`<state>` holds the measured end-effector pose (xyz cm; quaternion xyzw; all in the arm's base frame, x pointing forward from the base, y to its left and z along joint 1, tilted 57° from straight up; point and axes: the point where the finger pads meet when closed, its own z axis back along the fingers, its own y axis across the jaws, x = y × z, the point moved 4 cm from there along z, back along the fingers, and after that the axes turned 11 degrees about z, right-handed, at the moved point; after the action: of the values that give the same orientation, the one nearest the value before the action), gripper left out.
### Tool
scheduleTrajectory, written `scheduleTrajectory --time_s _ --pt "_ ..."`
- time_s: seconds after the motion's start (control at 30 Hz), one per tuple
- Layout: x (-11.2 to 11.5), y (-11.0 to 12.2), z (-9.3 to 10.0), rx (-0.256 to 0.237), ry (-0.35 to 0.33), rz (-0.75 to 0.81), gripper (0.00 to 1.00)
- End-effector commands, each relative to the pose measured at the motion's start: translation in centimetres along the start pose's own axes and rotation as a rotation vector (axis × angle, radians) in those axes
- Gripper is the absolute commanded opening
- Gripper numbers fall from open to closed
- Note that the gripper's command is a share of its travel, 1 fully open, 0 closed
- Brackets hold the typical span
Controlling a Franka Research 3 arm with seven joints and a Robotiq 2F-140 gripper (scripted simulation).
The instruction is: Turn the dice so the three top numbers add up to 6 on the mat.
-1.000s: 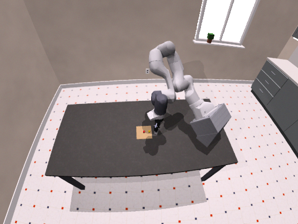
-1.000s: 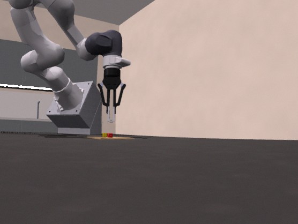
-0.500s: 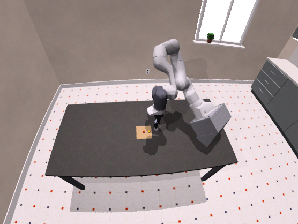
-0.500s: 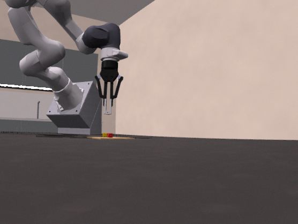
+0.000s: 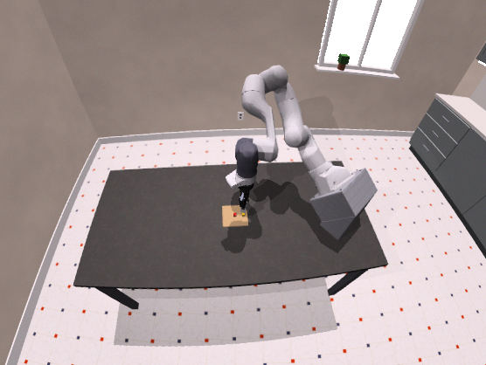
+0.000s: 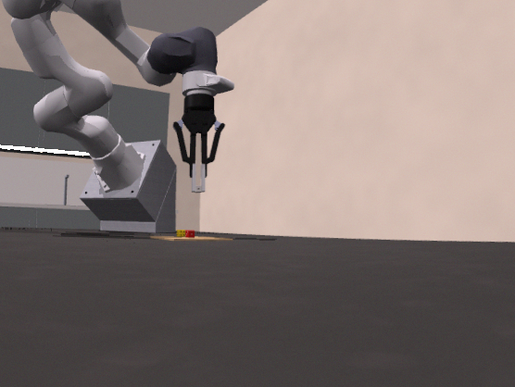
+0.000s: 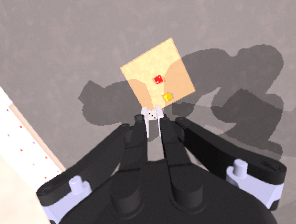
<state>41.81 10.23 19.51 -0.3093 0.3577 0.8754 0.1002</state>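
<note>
1. The gripper (image 5: pixel 243 210) (image 6: pixel 198 189) (image 7: pixel 151 113) points down, well above the table, its fingers drawn narrow on a white die (image 6: pixel 198 189) (image 7: pixel 152 115) pinched at the very tips.
2. The red die (image 5: pixel 235 215) (image 6: pixel 190 234) (image 7: pixel 158 79) and the yellow die (image 5: pixel 243 214) (image 6: pixel 181 233) (image 7: pixel 168 97) sit apart on the tan mat (image 5: pixel 228 222) (image 6: pixel 215 239) (image 7: pixel 142 65), the yellow one nearer an edge.
3. I judge the dice light, hard and hardly fragile, though smooth faces could slip or twist under a corner grip. Best to hold two opposite side faces squarely, around mid-height (the top pips are too small to total here).
4. The mat looks thin and may be soft; pressing or dragging a fingertip across it could shift it. Lowering the white die gently and opening only once it bears flat seems wise.
5. The dark table (image 5: pixel 153 210) (image 6: pixel 278 301) (image 7: pixel 60 45) looks level and matt, with the arm's shadow over part of the mat.
6. Around it are plain walls, a speckled tile floor (image 5: pixel 218 325), grey cabinets (image 5: pixel 459 153) and a bright window (image 5: pixel 345 30) with a potted plant (image 5: pixel 343 59) on its sill.

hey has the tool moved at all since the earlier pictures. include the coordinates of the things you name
Yes. In the top view, the tool (image 5: pixel 243 210) (image 6: pixel 198 189) (image 7: pixel 151 113) shifted left, from beyond the mat's (image 5: pixel 232 221) (image 6: pixel 210 239) (image 7: pixel 150 57) right edge to overlapping it.
</note>
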Motion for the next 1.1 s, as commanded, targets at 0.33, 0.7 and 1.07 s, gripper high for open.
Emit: scheduleTrajectory --time_s 0.33,0.7,1.07 --pt "-5.7 0.9 -0.1 0.013 -0.008 0.285 0.07" --pt "-9.8 2.1 -0.5 0.022 -0.007 0.386 0.07" --pt "-9.8 2.1 -0.5 0.022 -0.007 0.386 0.07"
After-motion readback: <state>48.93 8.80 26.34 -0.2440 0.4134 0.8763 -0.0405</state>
